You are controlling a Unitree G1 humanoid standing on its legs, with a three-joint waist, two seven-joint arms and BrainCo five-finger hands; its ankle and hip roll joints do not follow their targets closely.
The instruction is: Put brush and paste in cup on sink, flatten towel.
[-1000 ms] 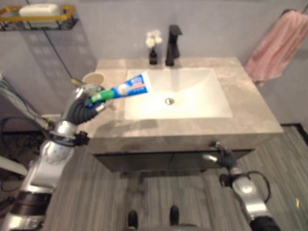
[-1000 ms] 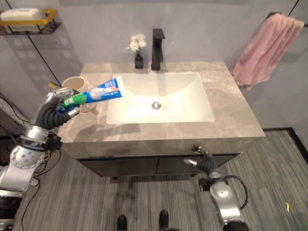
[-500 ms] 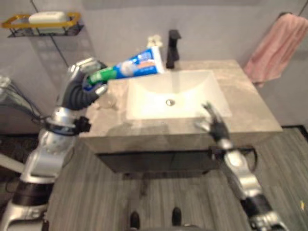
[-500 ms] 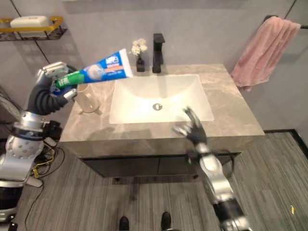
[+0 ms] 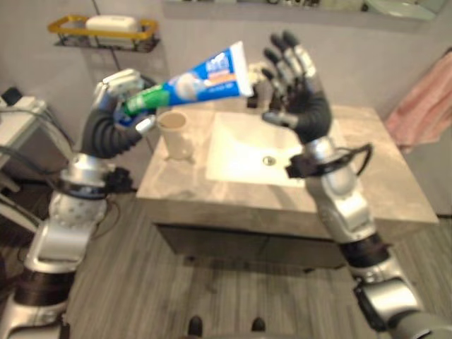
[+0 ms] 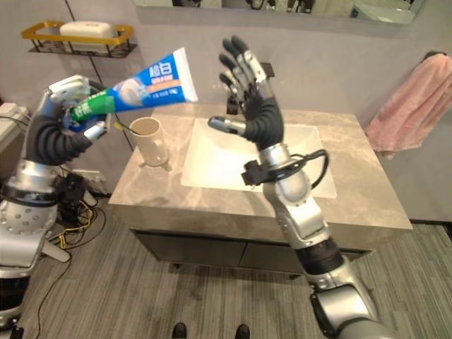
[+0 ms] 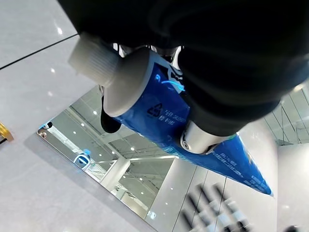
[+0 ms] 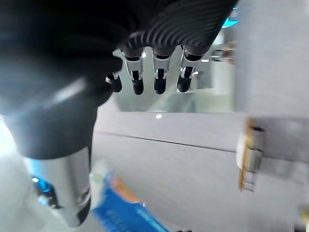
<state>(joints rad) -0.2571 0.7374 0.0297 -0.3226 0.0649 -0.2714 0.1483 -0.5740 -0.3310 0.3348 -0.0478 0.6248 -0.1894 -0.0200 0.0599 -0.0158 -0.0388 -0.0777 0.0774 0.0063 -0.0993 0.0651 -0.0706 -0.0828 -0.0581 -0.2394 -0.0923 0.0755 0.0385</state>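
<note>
Here the toothpaste tube (image 6: 141, 88) is gripped at its cap end in the curled left hand (image 6: 67, 106), held above the cup (image 6: 150, 141). The right hand (image 6: 256, 106), fingers spread and empty, is raised just beside the tube's crimped end; the tube could be knocked loose.

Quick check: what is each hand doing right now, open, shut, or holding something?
Left hand: shut on the toothpaste tube, held up above the cup.
Right hand: open, fingers spread, raised beside the tube's flat end, holding nothing.
</note>
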